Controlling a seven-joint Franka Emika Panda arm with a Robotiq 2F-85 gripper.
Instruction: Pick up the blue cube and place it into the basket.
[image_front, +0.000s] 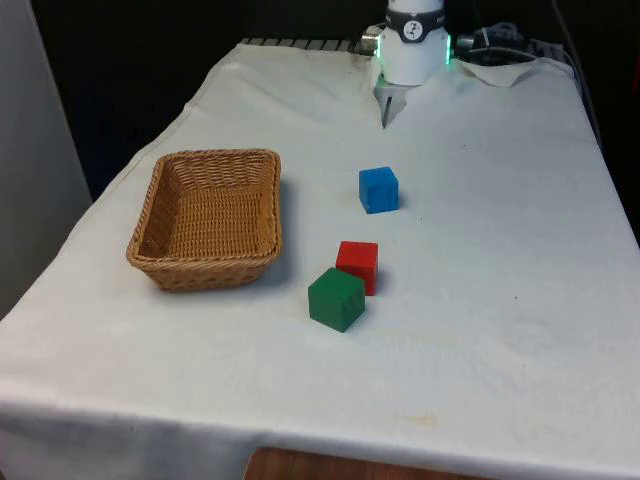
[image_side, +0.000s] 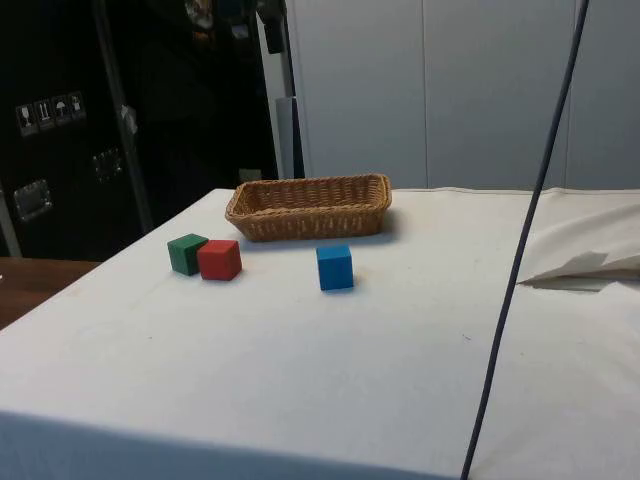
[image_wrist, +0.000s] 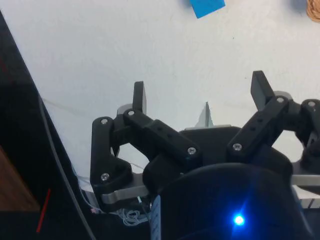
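The blue cube (image_front: 378, 189) (image_side: 334, 267) (image_wrist: 207, 6) rests on the white cloth near the table's middle. A shallow wicker basket (image_front: 164, 262) (image_side: 250, 222) stands towards the front view's left, with nothing inside it. My gripper (image_wrist: 200, 91) hangs high above the table's far end, well away from the cube, its two black fingers (image_wrist: 139, 96) spread wide apart and holding nothing.
A red cube (image_front: 358, 264) (image_side: 219, 260) and a green cube (image_front: 336, 298) (image_side: 186, 253) sit touching each other, nearer the front edge than the blue one. A black cable (image_side: 520, 250) hangs across the side view. The robot base (image_front: 412, 50) stands at the far end.
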